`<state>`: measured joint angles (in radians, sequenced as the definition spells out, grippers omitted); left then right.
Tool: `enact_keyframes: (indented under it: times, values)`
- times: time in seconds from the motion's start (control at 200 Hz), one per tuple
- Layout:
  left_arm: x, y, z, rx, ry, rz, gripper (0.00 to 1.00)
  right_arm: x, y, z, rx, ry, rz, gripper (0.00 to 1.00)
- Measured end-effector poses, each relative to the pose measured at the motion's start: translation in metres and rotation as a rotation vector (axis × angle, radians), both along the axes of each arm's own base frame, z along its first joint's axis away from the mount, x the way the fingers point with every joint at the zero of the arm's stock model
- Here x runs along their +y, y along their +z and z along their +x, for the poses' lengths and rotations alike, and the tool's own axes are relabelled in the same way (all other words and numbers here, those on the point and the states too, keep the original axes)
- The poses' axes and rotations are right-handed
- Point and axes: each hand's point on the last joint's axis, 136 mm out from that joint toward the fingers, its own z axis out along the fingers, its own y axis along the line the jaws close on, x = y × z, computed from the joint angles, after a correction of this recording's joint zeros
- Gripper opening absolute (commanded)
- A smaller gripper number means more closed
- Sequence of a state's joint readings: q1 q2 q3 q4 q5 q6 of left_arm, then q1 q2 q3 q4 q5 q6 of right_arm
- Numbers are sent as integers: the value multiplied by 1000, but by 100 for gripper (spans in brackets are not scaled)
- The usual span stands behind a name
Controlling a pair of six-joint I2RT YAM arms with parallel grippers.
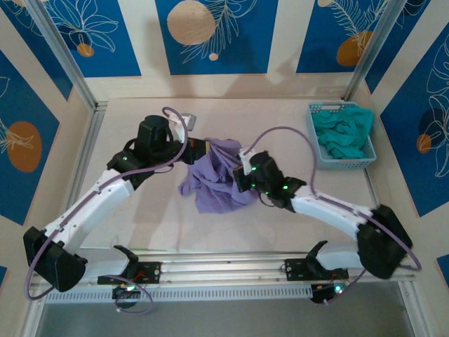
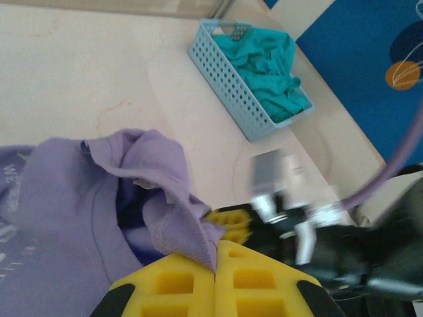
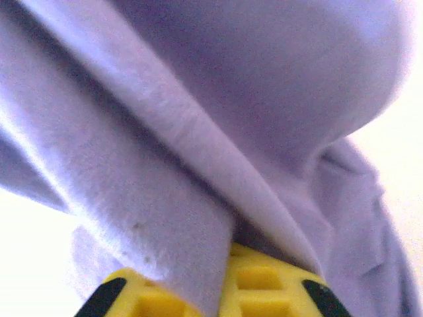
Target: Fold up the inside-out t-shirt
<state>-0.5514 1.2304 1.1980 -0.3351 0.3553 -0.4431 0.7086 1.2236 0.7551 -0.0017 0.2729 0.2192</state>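
Now the left gripper (image 2: 215, 261) and right gripper (image 3: 223, 290) are each clamping tight on soft, crumpled folds of the lavender t-shirt (image 1: 217, 179).

From above I see the crumpled lavender-purple cloth t-shirt (image 1: 217, 181) bunched in a heap near the middle of the pale beige table (image 1: 140, 217). My left gripper (image 1: 199, 151) meets the heap's upper left edge, and the right gripper (image 1: 243, 170) meets its right side. Both tips are against the cloth, and I cannot make out the jaws from here. Well apart, at the table's far right, sits a light-blue slotted plastic basket (image 1: 315, 144) holding a crumpled teal-green garment (image 1: 342, 133). Blue wall panels with white leaf drawings (image 1: 210, 42) stand behind.
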Motion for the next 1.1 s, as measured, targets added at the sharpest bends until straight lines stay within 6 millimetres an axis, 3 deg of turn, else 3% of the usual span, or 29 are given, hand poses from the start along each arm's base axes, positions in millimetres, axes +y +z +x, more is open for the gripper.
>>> enact_keyframes:
  times: [0.215, 0.295, 0.37, 0.435, 0.505, 0.575, 0.655, 0.72, 0.78, 0.84, 0.955, 1.1]
  values:
    - [21, 53, 3, -125, 63, -54, 0, -36, 154, -20, -221, 86, 181, 2]
    - [29, 73, 1, -177, 84, -80, 0, -48, 192, -28, -253, 123, 223, 2]
    - [32, 83, -3, -204, 89, -95, 0, -55, 203, -30, -240, 148, 246, 3]
    - [33, 84, -4, -208, 88, -98, 0, -55, 194, -28, -182, 175, 256, 6]
    - [32, 79, -3, -199, 86, -96, 0, -50, 167, -19, -74, 190, 254, 10]
    - [31, 67, 0, -172, 82, -85, 0, -44, 128, -3, 55, 173, 234, 13]
    - [28, 50, 4, -133, 75, -66, 0, -41, 69, 17, 224, 107, 173, 18]
    - [25, 36, 8, -100, 69, -50, 0, -44, 28, 25, 327, 45, 101, 21]
    - [23, 26, 11, -74, 65, -38, 0, -50, 3, 27, 375, -2, 35, 27]
    - [20, 16, 13, -51, 58, -29, 0, -51, -7, 23, 375, -11, -16, 35]
    - [17, 4, 14, -23, 44, -21, 0, -38, -5, 6, 304, 64, -47, 53]
    - [16, 4, 13, -22, 32, -27, 0, -15, 8, -18, 170, 206, -57, 58]
